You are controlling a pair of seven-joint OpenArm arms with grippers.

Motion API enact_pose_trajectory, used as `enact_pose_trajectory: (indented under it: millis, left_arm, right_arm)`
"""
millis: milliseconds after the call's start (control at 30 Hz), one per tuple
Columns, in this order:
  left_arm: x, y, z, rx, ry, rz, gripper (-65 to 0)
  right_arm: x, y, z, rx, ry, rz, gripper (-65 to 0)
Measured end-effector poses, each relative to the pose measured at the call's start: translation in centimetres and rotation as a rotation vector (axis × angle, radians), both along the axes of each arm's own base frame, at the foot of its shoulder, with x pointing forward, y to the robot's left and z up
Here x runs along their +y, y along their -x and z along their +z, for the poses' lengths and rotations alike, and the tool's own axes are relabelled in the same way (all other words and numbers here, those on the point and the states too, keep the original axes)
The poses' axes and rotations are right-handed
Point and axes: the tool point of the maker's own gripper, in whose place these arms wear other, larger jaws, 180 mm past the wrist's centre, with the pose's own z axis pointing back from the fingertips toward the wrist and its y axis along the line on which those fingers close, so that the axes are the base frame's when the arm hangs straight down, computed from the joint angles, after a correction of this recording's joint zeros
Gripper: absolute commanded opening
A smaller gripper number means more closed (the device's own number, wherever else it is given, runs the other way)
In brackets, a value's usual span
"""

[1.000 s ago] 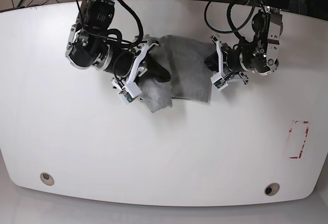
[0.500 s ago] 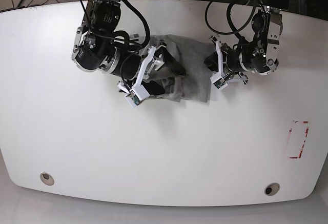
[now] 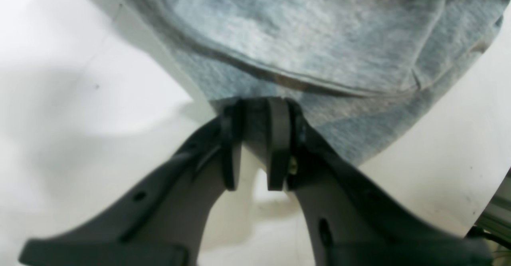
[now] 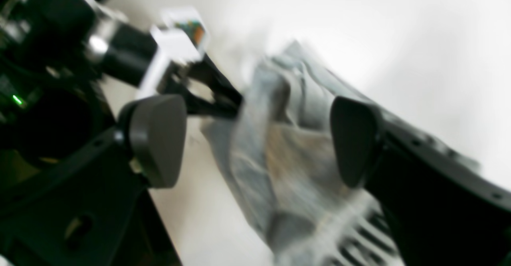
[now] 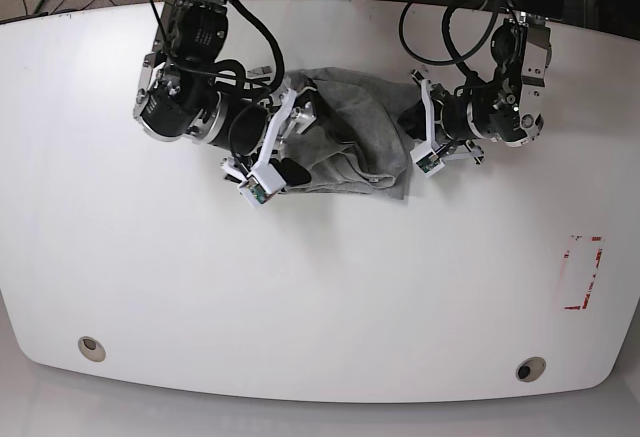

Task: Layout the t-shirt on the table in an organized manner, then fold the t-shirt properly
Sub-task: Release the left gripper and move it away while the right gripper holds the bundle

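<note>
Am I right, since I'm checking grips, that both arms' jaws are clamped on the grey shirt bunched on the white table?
Not quite. Only the left gripper is clamped on the shirt's edge. The right wrist view shows the right gripper with its jaws wide apart, the shirt lying loose between them. The shirt is bunched on the white table, as you said.
</note>
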Motion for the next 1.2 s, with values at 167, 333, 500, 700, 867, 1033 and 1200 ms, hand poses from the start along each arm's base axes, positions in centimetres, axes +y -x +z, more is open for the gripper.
enact_pose_trajectory:
  millis: [167,333,500,700,867,1033,1200]
  left_arm:
    - [-0.2,-0.1,0.1,0.002,0.013,0.022,-55.7]
    - [-0.3,-0.3,0.2,0.003,0.036,0.058,-55.6]
    - [-0.4,-0.3,0.3,0.000,0.023,0.055,-55.6]
    - [-0.4,-0.3,0.4,-0.005,0.013,0.051,-55.6]
    - [-0.4,-0.3,0.4,-0.004,0.014,0.054,-55.6]
    - [-0.4,-0.3,0.7,-0.012,0.003,0.048,-55.4]
    - [0.8,-0.1,1.1,-0.019,-0.050,0.057,-53.3]
  right_arm:
    - [-2.2,0.1,-1.0,0.005,0.080,-0.003,-14.9]
    - [-3.3,-0.3,-0.9,-0.014,0.085,-0.028,-14.7]
    - [-3.3,0.1,-1.6,0.012,0.051,-0.039,-14.7]
    - [-3.2,0.5,-3.5,0.077,0.045,-0.040,-14.7]
    - [-2.2,1.0,-4.4,0.113,0.036,-0.007,-14.7]
    - [-0.5,1.4,-4.4,0.112,0.007,0.035,-14.7]
    - [1.6,2.1,-4.0,0.104,-0.014,0.100,-14.9]
